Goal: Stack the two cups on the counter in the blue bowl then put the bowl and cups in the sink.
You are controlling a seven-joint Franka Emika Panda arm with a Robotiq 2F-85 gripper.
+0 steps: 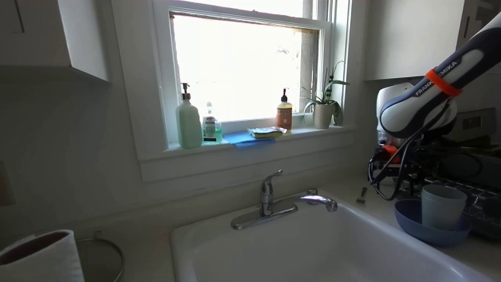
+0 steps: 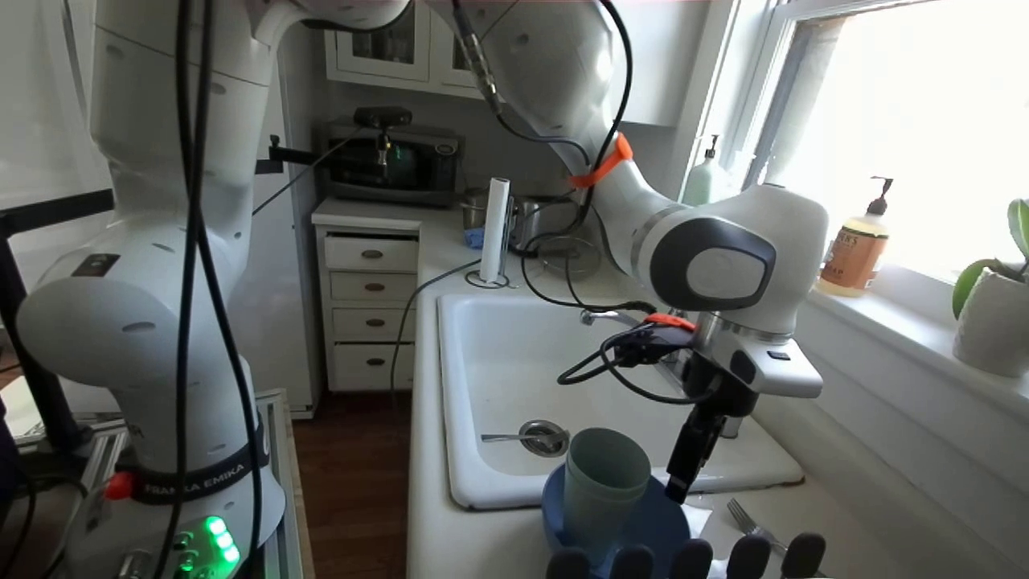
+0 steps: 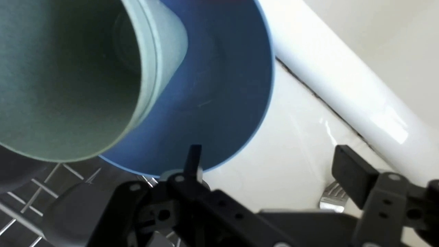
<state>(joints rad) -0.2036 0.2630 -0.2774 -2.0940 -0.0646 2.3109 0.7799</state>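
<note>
The blue bowl (image 1: 415, 227) stands upright on the counter (image 2: 482, 531) beside the sink (image 2: 460, 402). A pale blue-green cup (image 1: 442, 207) stands in the bowl, off centre and mouth up. The cup (image 2: 599, 494) shows a second edge just under its rim in the wrist view (image 3: 173, 51). I cannot tell whether another cup is nested with it; no separate second cup shows. My gripper (image 3: 269, 161) is open and empty. One finger overlaps the near rim of the bowl (image 3: 226, 103); the other is over the counter. In an exterior view the gripper (image 2: 682, 482) points down beside the bowl.
A fork (image 3: 334, 195) lies on the counter near a fingertip. A wire dish rack (image 1: 479, 199) borders the bowl. The faucet (image 1: 267, 196) stands at the sink's back edge. A utensil (image 2: 502, 438) lies at the drain. A paper towel roll (image 2: 494, 233) stands beyond the sink.
</note>
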